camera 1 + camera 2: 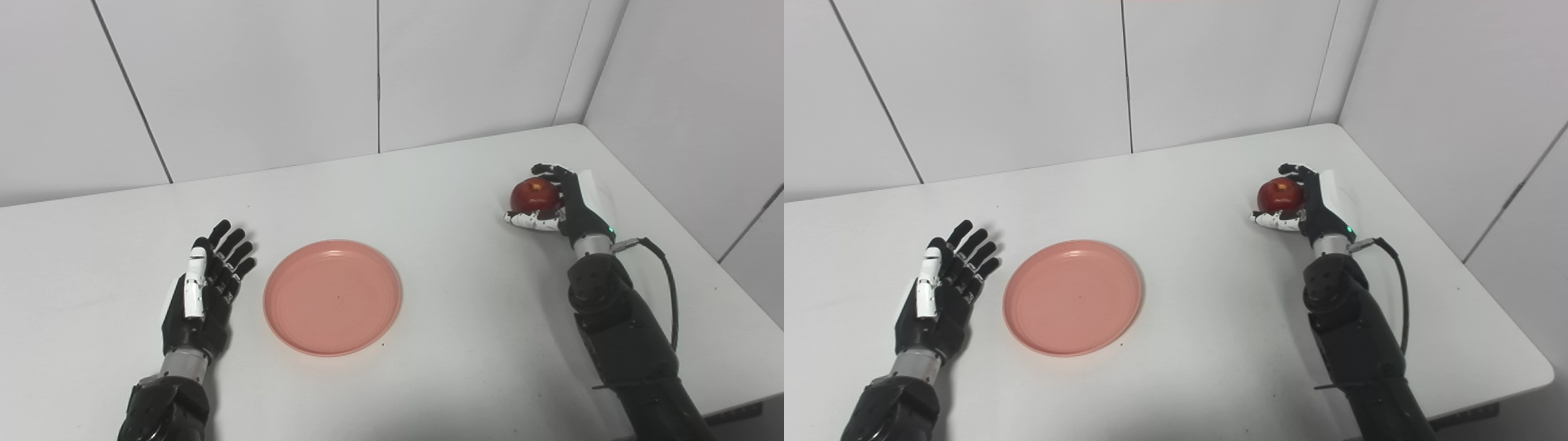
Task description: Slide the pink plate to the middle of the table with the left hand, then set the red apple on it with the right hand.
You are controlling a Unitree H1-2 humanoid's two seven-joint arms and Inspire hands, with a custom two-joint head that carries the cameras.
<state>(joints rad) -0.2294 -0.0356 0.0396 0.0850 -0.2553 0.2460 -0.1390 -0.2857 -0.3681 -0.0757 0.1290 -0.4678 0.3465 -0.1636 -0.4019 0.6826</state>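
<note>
Right hand [560, 202] is what I'm watching: its black fingers [548, 170] curl over the red apple [534, 194] and the white-tipped thumb lies under it, well to the right of the pink plate [332, 296]. From my seat the white table [441, 343] looks smooth and matte. That plate is round, shallow and plastic-looking, bare inside. Just left of the plate, my left hand [205, 288] rests holding nothing, fingers straight and spread. Glossy and round, the apple shows a yellowish patch on top.
</note>
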